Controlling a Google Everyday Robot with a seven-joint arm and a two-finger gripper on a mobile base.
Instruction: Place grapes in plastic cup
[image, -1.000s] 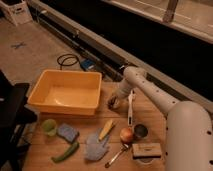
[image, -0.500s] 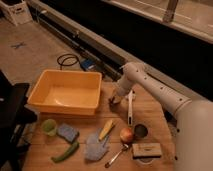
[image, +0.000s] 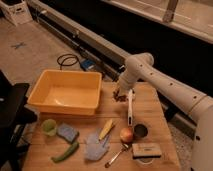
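A wooden counter (image: 150, 107) is standing on a concrete floor, with a dark wall behind it. In the camera view, the white arm is reaching in from the right. The gripper (image: 120, 93) is hanging over the counter's far edge, just right of the yellow tub (image: 65, 90). The grapes (image: 120, 98), one small dark bunch, are held in its fingers, above the counter. The gripper is closed on them, but which way the bunch is pointing cannot be told. The one plastic cup (image: 49, 126) is sitting upright well apart, at the near left, beside a blue sponge (image: 67, 132). One apple (image: 127, 134) is resting just beside one metal cup (image: 140, 131).
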